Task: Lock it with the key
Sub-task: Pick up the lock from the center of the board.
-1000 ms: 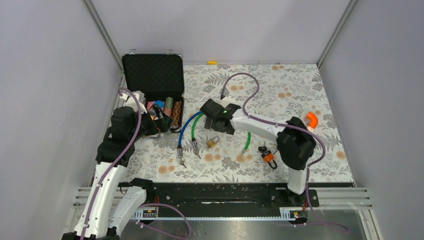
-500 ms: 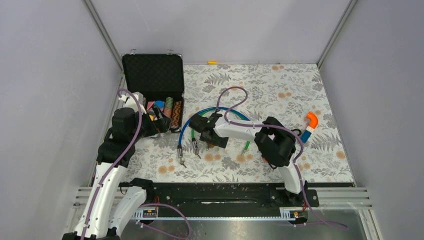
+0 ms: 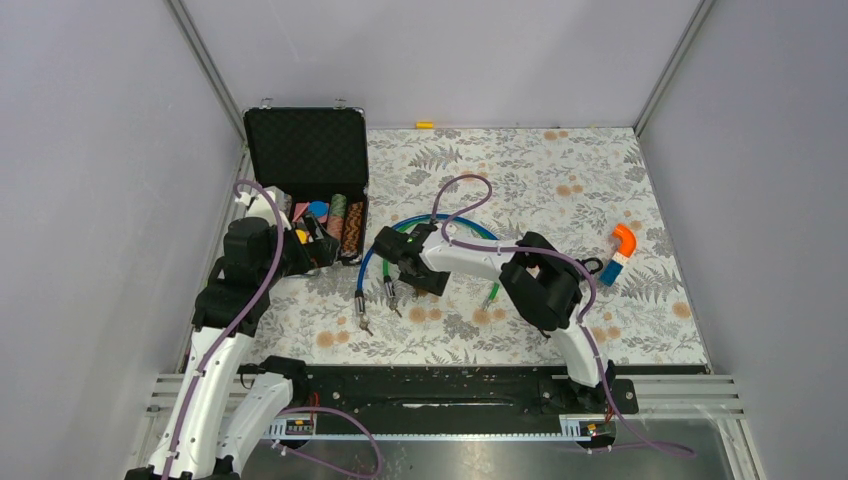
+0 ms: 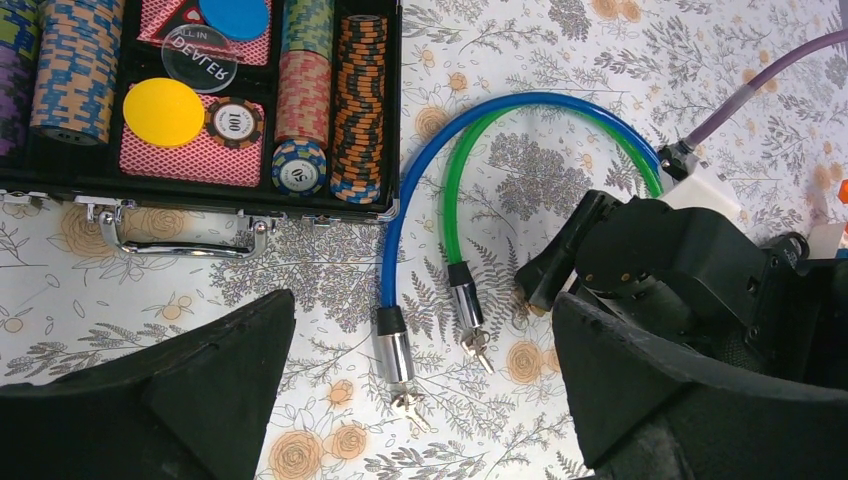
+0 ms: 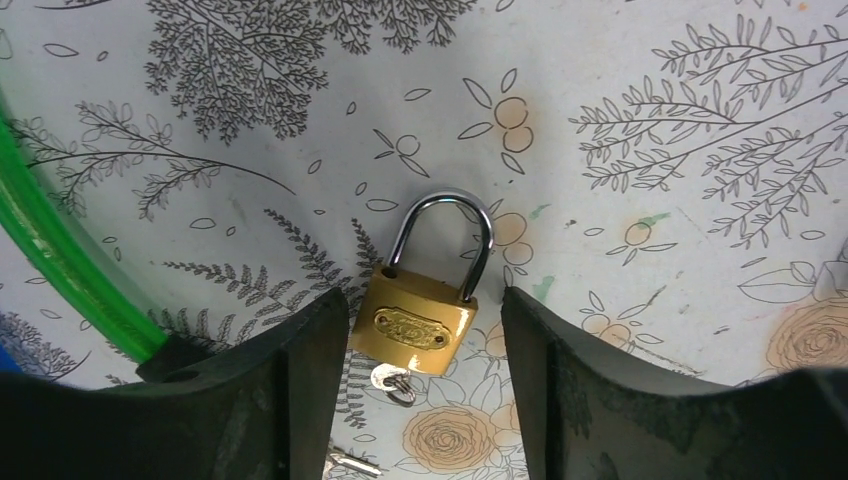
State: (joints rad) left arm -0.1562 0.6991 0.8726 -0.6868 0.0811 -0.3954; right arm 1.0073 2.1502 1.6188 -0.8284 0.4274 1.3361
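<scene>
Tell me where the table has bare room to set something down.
Free: the far cloth between the open case and the right wall; the near strip along the black rail. Crowded: the middle, where blue cable, green cable, padlock and right gripper meet.

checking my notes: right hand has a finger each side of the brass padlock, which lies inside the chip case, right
Not quite. The right hand does have a finger each side of the brass padlock, but it lies on the floral table cover, outside the chip case. The right wrist view shows it.
</scene>
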